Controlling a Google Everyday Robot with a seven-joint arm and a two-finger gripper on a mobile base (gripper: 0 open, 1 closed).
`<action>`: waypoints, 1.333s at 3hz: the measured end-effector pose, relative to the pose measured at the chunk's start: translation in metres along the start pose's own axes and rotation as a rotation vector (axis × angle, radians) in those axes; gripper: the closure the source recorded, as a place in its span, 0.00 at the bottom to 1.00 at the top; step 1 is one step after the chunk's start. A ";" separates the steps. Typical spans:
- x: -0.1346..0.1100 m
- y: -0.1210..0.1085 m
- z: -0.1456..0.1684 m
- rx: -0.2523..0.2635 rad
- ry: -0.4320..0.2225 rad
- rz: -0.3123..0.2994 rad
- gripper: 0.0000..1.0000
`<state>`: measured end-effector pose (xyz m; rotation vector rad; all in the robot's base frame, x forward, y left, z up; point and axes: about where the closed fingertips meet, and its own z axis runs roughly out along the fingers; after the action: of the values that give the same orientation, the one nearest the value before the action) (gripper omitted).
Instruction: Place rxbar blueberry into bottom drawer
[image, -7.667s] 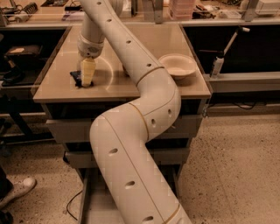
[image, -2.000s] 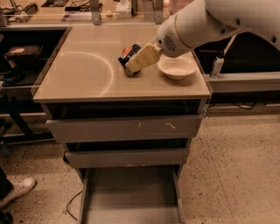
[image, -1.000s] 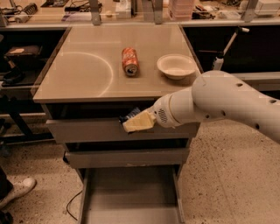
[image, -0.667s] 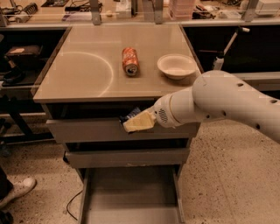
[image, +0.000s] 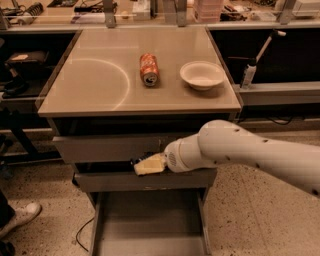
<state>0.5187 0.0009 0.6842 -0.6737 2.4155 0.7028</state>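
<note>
My gripper (image: 142, 164) with cream-coloured fingers is in front of the middle drawer front, just above the open bottom drawer (image: 150, 225). It is shut on the rxbar blueberry (image: 136, 161), of which only a dark end shows at the fingertips. The bottom drawer is pulled out, a wide shallow grey tray with a bare floor. My white arm (image: 250, 152) comes in from the right.
An orange soda can (image: 148, 69) lies on its side on the tan tabletop (image: 90, 85), with a white bowl (image: 202, 75) to its right. Two upper grey drawers (image: 105, 147) are shut. A shoe (image: 17, 217) is on the floor at left.
My gripper carried the bar off the tabletop, down in front of the drawers, and has dropped lower from the top drawer front to the middle drawer front.
</note>
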 end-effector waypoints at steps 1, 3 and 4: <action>0.034 -0.014 0.046 0.002 0.062 0.096 1.00; 0.068 -0.014 0.089 -0.023 0.138 0.171 1.00; 0.081 -0.018 0.112 -0.073 0.153 0.205 1.00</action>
<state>0.5081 0.0291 0.5484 -0.5300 2.6367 0.8528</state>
